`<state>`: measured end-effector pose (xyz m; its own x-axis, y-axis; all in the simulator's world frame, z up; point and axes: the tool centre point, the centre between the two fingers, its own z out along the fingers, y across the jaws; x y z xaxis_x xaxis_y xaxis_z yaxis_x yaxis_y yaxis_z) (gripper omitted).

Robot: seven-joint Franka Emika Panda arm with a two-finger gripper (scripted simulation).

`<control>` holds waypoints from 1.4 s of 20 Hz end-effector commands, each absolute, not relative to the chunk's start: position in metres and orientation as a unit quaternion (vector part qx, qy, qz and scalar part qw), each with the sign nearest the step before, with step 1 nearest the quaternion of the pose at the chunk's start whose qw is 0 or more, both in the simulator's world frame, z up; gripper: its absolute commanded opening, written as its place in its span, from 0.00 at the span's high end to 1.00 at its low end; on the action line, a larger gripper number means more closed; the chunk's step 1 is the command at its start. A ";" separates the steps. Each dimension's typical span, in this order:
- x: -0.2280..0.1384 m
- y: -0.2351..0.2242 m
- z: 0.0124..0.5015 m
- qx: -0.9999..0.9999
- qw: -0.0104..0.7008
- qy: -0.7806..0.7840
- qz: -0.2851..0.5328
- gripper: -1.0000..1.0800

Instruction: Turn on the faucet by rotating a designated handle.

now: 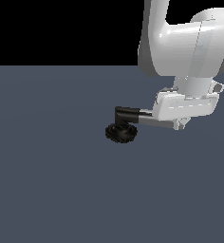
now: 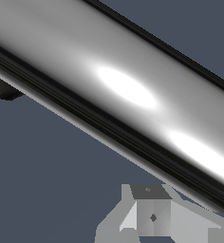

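The faucet has a round black ribbed base (image 1: 120, 133) and a short black elbow (image 1: 126, 114). The handle (image 1: 156, 122), a shiny silver bar, runs from the elbow toward the exterior view's right. My gripper (image 1: 181, 125) hangs from the white hand over the bar's outer end and lies against it. In the wrist view the handle (image 2: 123, 90) fills the frame as a close diagonal bar. The gripper's fingertips (image 2: 153, 216) show beyond it, pressed together with no gap and nothing between them. A bit of the black base (image 2: 2, 88) shows at the edge.
The faucet stands on a flat dark blue-grey floor (image 1: 52, 180). The large white arm (image 1: 185, 42) rises above the hand at the exterior view's right.
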<state>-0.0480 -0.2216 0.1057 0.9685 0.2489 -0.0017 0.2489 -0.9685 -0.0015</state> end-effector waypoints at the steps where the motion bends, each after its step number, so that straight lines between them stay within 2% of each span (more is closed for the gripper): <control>1: -0.035 -0.217 0.104 -0.991 0.001 -0.134 -0.001 1.00; 28: 0.036 -0.254 0.103 -0.991 0.000 -0.133 0.000 1.00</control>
<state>0.0310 -0.2523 0.1056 0.9651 0.2617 -0.0001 0.2617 -0.9651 -0.0023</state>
